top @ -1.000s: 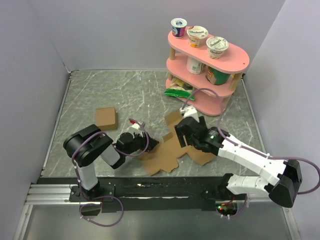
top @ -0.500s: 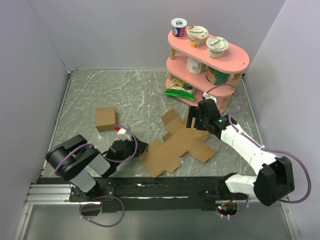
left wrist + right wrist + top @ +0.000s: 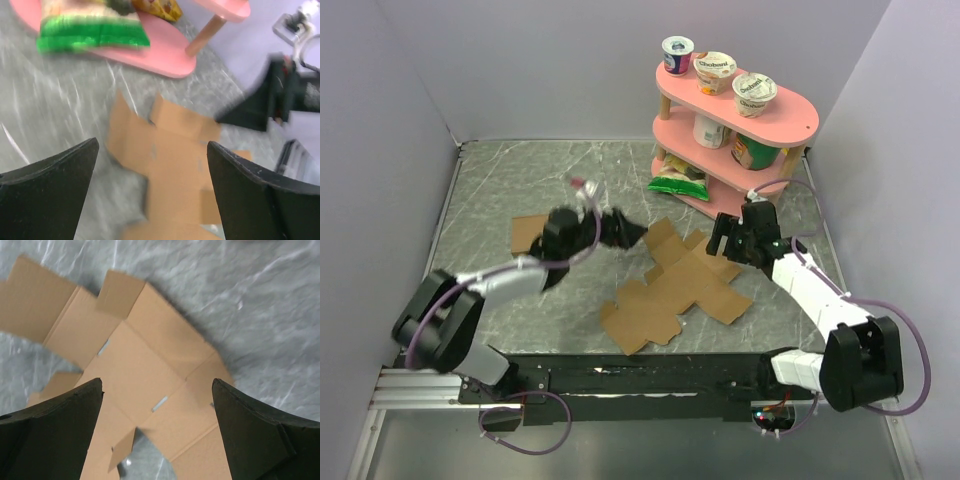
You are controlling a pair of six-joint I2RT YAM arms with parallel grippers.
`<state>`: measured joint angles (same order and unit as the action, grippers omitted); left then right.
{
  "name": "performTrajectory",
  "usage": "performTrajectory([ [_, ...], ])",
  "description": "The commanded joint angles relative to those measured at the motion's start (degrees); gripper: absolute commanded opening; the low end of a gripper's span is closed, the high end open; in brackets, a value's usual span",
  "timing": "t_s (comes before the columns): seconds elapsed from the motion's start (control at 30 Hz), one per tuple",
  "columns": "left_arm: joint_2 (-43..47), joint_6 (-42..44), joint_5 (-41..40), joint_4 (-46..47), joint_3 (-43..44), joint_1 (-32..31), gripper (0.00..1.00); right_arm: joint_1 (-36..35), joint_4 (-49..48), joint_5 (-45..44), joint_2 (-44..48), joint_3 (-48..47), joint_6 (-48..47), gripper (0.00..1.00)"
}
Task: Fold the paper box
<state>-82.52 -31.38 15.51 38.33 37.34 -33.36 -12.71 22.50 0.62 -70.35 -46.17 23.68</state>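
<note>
Centre frame, the flat brown cardboard cutout sheet (image 3: 675,288) looks light, stiff, creased; grip an outer flap. Left end effector (image 3: 626,231) and right end effector (image 3: 722,243) gape wide, empty.

Marbled table (image 3: 520,180) bears flat paper box (image 3: 675,290), apparent cube (image 3: 527,233), pink shelf (image 3: 795,120).
</note>
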Motion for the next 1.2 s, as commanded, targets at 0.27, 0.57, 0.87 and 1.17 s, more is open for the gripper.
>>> performTrajectory([
  [0.27,-33.91,22.31,26.34,-32.69,40.68,5.15,0.99,0.14,-0.80,7.11,13.74,5.65,-2.93,0.97],
  [0.57,-41.30,23.29,25.36,-37.00,47.99,2.96,0.95,0.05,1.05,8.78,18.49,6.89,-3.47,0.96],
  [0.87,-39.32,22.94,25.63,-29.58,44.59,0.67,0.30,0.14,0.80,13.33,21.21,8.38,2.23,0.94],
  [1.17,-12.54,24.25,5.44,9.63,4.96,-3.01,0.17,-5.12,-13.78,11.61,23.41,14.17,28.67,0.91],
])
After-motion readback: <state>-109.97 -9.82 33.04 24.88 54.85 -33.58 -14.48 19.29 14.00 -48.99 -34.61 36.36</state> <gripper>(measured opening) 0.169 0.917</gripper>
